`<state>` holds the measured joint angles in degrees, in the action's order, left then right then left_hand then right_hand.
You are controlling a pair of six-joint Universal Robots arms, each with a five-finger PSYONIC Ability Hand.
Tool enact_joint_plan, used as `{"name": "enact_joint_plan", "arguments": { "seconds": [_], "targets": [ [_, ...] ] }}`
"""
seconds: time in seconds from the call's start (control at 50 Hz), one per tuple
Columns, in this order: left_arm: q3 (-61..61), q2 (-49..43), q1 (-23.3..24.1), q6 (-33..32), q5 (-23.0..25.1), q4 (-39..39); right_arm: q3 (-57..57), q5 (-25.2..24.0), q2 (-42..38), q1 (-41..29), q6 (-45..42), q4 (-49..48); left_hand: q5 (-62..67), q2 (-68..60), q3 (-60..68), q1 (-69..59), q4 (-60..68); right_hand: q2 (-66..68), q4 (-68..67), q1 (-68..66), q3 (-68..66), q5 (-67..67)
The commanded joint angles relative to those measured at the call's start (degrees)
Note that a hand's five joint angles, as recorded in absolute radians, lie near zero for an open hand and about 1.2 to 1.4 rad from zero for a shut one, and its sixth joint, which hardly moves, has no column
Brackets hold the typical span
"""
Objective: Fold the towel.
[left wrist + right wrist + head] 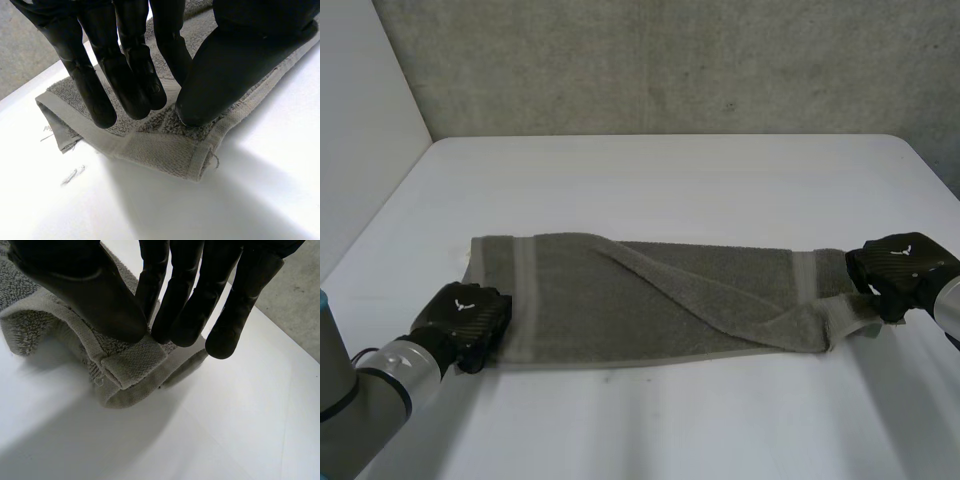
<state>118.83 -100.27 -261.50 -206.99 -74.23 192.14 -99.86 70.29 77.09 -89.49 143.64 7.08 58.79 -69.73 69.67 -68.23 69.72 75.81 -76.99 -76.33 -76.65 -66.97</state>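
Note:
A grey-green towel (660,300) lies lengthwise across the white table (670,180), folded over with a diagonal crease through its middle. My left hand (470,315) is at the towel's near left corner. In the left wrist view its thumb (220,75) and fingers (125,75) close together on the hemmed corner (160,150), which stays low on the table. My right hand (900,265) is at the towel's right end. There its thumb (85,290) and fingers (185,305) pinch the corner (130,365), which is raised and curled off the table.
A grey concrete wall (670,60) stands behind the table's far edge. A pale wall (360,130) borders the left side. Bare table lies in front of the towel (650,420) and behind it.

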Motion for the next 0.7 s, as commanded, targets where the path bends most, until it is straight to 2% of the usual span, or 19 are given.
{"name": "enact_joint_plan", "arguments": {
  "seconds": [0.02, 0.04, 0.18, 0.54, 0.7],
  "targets": [
    [0.87, -2.02, -0.32, -0.34, 0.32, 2.52, -0.69, -0.07, 0.26, -0.16, -0.21, 0.13, -3.76, 4.7, -4.64, 3.19, -4.69, 4.19, -3.01, -3.67, -3.35, -3.03],
    [0.96, -3.08, -0.32, -0.35, 0.06, 3.32, -0.69, -0.06, 0.26, -0.16, -0.21, 0.13, -17.73, 18.67, -18.61, 17.16, -18.66, 4.19, -3.01, -3.67, -3.35, -3.03],
    [1.4, -4.49, -1.03, -0.35, 0.23, 4.9, -0.95, -0.59, 0.17, -0.16, -0.21, 0.04, -22.74, 23.68, -23.63, 22.18, -23.68, 4.19, -3.01, -3.67, -3.35, -3.03],
    [1.23, -7.48, -1.12, -0.35, 0.14, 8.51, -1.66, -0.5, -0.27, -0.25, -0.21, -0.22, -20.23, 21.17, -21.11, 19.66, -21.16, 4.19, -3.01, -3.67, -3.35, -3.03],
    [1.14, -8.97, -1.03, -0.35, -0.03, 10.97, -1.75, -0.42, -0.45, -0.25, -0.21, -0.31, -6.1, 7.04, -6.98, 5.53, -7.03, 4.19, -3.01, -3.67, -3.35, -3.03]
  ]
}}
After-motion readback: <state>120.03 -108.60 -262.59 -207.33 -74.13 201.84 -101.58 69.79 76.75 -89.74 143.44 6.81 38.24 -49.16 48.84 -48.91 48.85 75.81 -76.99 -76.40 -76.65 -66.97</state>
